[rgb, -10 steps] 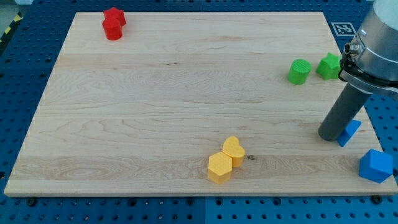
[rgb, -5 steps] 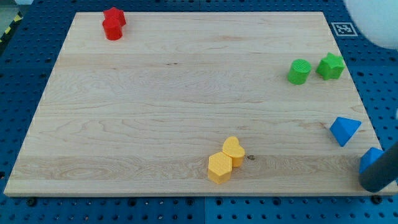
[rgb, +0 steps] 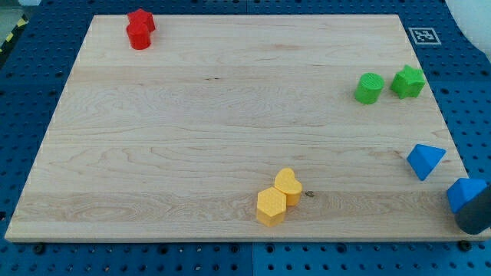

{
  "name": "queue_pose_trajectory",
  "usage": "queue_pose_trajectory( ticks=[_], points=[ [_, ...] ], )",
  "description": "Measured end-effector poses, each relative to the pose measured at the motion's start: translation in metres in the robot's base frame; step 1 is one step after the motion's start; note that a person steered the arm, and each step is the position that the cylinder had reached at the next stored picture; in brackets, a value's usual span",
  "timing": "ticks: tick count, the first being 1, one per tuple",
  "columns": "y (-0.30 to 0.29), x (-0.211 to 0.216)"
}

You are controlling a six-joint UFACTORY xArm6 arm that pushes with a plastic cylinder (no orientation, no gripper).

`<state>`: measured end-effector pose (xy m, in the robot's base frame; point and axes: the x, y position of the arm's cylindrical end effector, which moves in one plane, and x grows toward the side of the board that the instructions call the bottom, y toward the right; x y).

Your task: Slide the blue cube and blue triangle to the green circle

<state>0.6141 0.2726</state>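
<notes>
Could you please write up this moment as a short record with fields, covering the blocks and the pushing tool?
tip: my tip, at the view's bottom right corner, against the blue cube's lower right
blue cube, at the board's right edge, near the bottom
blue triangle, up-left of the cube, apart from it
green circle, right side, beside the green star
yellow blocks: hexagon and heart, touching, bottom centre
red blocks: pair, top left

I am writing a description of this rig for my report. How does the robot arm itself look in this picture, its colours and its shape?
Very little of it shows. My tip is the rounded end of a dark grey, matt rod at the view's bottom right corner. A blurred white curved part shows at the top right corner. No cables or markings are visible.
</notes>
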Motion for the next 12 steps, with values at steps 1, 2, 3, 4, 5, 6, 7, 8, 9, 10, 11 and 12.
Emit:
queue_pose_trajectory(
  ticks=[1, 2, 3, 4, 5, 6, 7, 8, 9, 10, 11, 12],
  points=[
    [0.026, 0.000],
    [0.038, -0.001],
    [0.034, -0.008],
    [0.032, -0.013],
    [0.029, -0.013],
    [0.018, -0.014],
    [0.009, -0.014],
    [0.009, -0.009],
    [0.009, -0.019],
    [0.004, -0.031],
    [-0.007, -0.045],
    [-0.014, -0.051]
  ],
)
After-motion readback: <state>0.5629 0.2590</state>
